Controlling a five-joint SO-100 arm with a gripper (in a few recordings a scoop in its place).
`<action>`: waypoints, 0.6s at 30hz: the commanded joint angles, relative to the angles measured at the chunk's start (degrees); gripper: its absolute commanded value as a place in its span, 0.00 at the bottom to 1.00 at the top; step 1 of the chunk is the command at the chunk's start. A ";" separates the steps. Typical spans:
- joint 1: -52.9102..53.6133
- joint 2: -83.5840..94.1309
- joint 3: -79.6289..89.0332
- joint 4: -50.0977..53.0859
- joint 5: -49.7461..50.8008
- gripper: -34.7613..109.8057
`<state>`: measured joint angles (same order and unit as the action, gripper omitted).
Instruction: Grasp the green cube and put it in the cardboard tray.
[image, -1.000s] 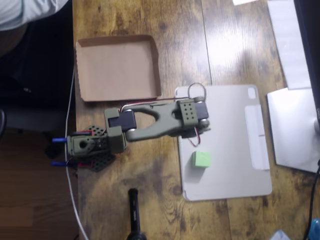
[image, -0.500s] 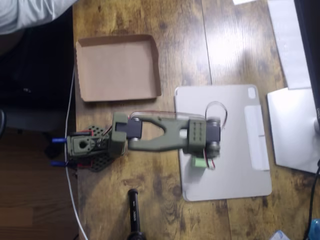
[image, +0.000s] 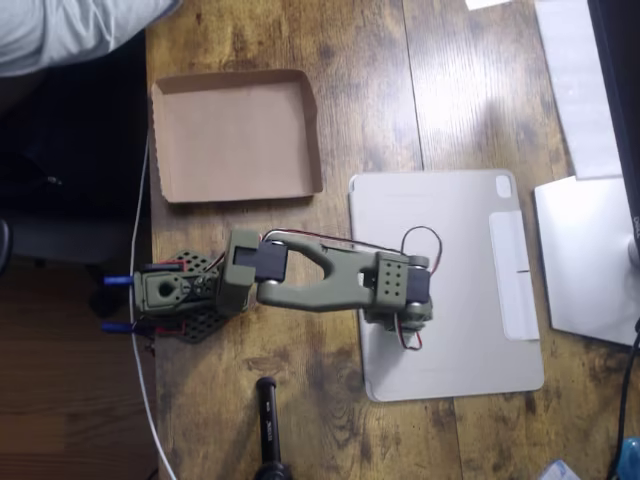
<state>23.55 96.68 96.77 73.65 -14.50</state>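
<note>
The cardboard tray (image: 236, 135) lies at the upper left of the wooden table with nothing in it. My olive-green arm reaches right from its base (image: 170, 295), and its wrist and gripper (image: 402, 305) hang over the left part of a flat grey tablet (image: 470, 250). The green cube is hidden, and the wrist covers the spot on the tablet beneath it. My fingers point down under the wrist, so from above I cannot make out how the jaws stand.
A black cylindrical object (image: 268, 430) lies at the bottom edge below the arm. White sheets and a light device (image: 585, 260) sit along the right side. A person's pale sleeve (image: 60, 30) shows at the top left corner.
The arm swung down the picture and stretched over the tablet. The green cube, plain a second ago and half covered half a second ago, is now fully under the wrist.
</note>
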 joint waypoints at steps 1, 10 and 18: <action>0.62 1.32 2.29 -2.72 -1.05 0.45; 0.88 1.76 1.76 -4.66 -3.60 0.40; 1.76 1.85 5.01 -8.88 -5.27 0.26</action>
<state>24.17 96.50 100.63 65.48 -18.54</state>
